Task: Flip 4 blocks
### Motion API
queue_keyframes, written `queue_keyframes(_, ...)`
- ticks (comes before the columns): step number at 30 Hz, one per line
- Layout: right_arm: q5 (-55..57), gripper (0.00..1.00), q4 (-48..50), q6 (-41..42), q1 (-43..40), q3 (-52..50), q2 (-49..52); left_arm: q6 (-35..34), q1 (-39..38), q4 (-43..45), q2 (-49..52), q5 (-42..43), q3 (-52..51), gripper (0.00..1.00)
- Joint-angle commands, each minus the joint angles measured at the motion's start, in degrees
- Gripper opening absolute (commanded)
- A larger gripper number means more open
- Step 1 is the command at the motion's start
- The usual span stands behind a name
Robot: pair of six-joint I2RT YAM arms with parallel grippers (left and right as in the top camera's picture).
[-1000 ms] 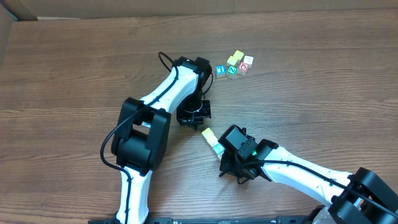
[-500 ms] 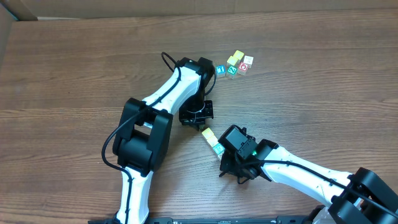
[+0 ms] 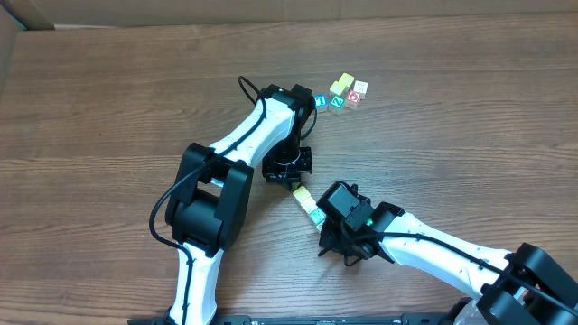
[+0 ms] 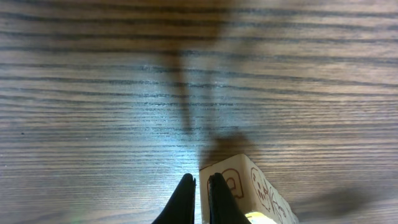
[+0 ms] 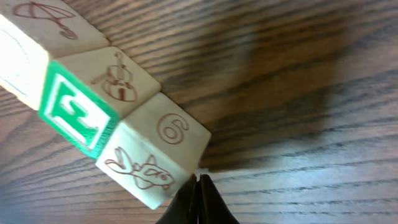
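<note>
Both hands are pressed together and pinch nothing. The right hand (image 5: 198, 186) has its tips at the corner of the cream block (image 5: 155, 152), which ends a short row of blocks (image 3: 308, 205) on the bench (image 3: 108, 108); the left hand (image 4: 200, 186) is just beside the row's other end

Two robot arms (image 3: 248, 135) (image 3: 433, 246), four blocks (image 5: 74, 115) in a row, and seemingly six more blocks (image 3: 336, 103) clustered apart.

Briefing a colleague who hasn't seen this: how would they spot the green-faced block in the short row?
On the wooden table, a row of blocks lies by the right gripper. The green-faced block is the second from the gripper's end, between the umbrella block and the plane block; only it has a green side.
</note>
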Motion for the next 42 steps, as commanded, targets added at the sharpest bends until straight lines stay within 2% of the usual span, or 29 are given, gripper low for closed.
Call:
queue_keyframes(1, 0.7, 0.04, 0.7, 0.3, 0.3, -0.3, 0.3, 0.9, -0.4, 0.6, 0.3, 0.5, 1.0, 0.04)
queue_keyframes(18, 0.5, 0.04, 1.3, 0.6, 0.3, -0.3, 0.3, 0.9, -0.4, 1.7, 0.3, 0.5, 1.0, 0.04)
queue_keyframes(42, 0.2, 0.04, 1.8, 8.0, 0.3, -0.3, 0.3, 1.6, -0.4, 3.4, 0.3, 3.9, 1.0, 0.04)
